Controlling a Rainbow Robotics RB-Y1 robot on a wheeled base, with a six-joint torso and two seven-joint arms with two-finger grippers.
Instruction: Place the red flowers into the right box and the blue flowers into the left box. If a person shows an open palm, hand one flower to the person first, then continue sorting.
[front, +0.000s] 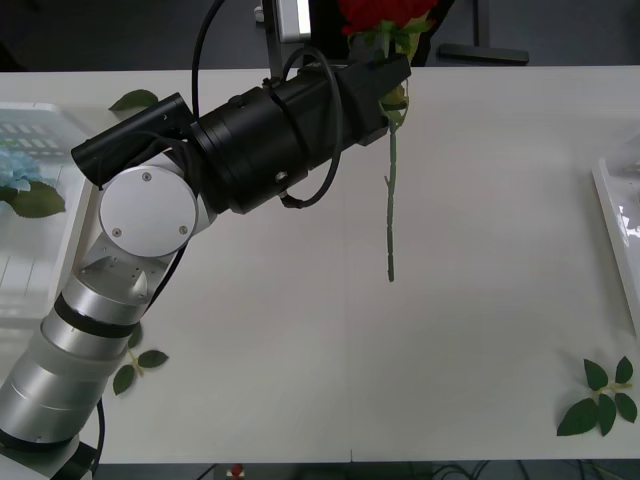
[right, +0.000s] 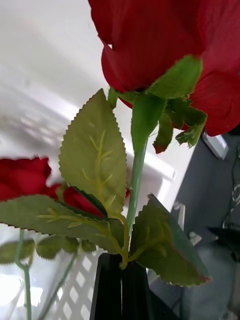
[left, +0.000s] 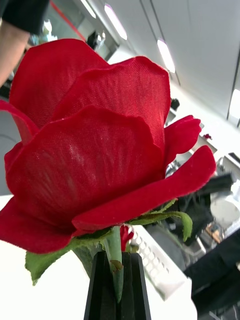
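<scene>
White ribbed plastic marks the left box (front: 30, 250) at the table's left edge, and a pale-blue hydrangea head (front: 18, 175) with a big green leaf is seen lying in it. Just right of that tray the left arm is raised across the table (front: 470, 330), its black left gripper (front: 392, 72) held near the far edge. Its black fingers (left: 102, 290) are pressed together on the stem of a red rose (front: 385, 12) — the bloom is lifted at the top of the front view, and the long green stem (front: 391, 200) hangs straight down above the table surface. In the right wrist view the right gripper (right: 121, 287) is likewise seen pinching a second red rose (right: 150, 45) by its stem, just under the leaves; another red bloom (right: 22, 177) is visible behind it. A loose leaf sprig (front: 603, 400) lies at the near right, and the right box (front: 618, 225) is set at the right edge.
</scene>
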